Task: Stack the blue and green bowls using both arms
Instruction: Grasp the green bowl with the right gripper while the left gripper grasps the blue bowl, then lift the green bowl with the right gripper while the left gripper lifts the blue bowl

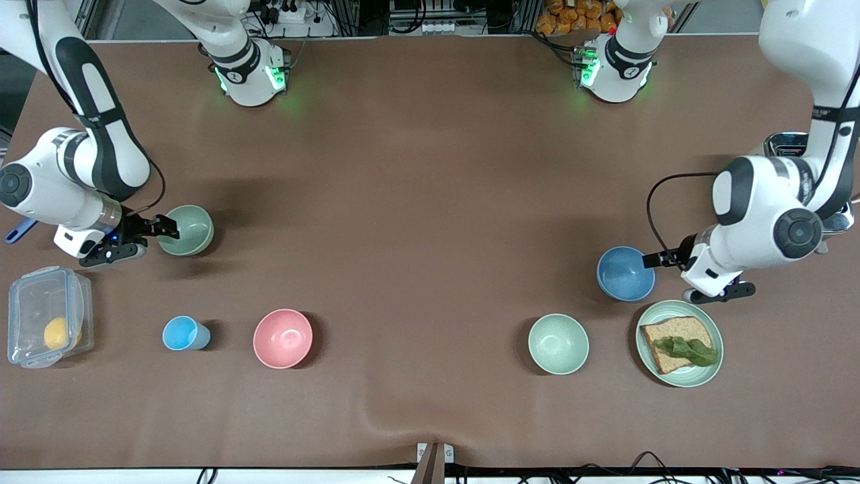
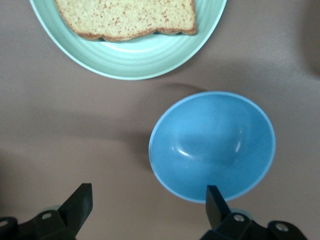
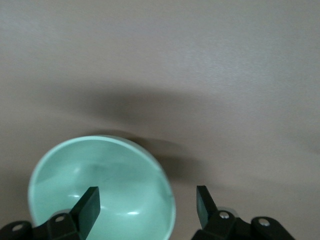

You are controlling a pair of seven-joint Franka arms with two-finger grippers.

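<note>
Nothing stacked yet: right gripper (image 1: pixel 169 228), jaws open, straddles the matte sage-green bowl's (image 1: pixel 191 230) rim; left gripper (image 1: pixel 650 259), jaws wide open, empty, above the speckled blue bowl's (image 1: pixel 625 273) rim.

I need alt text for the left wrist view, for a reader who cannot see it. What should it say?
The left gripper, open, is still above the near rim of the blue bowl, one fingertip just overlapping it in view and one over bare brown table. Beside the bowl is a mint-green plate with a slice of brown bread.
</note>
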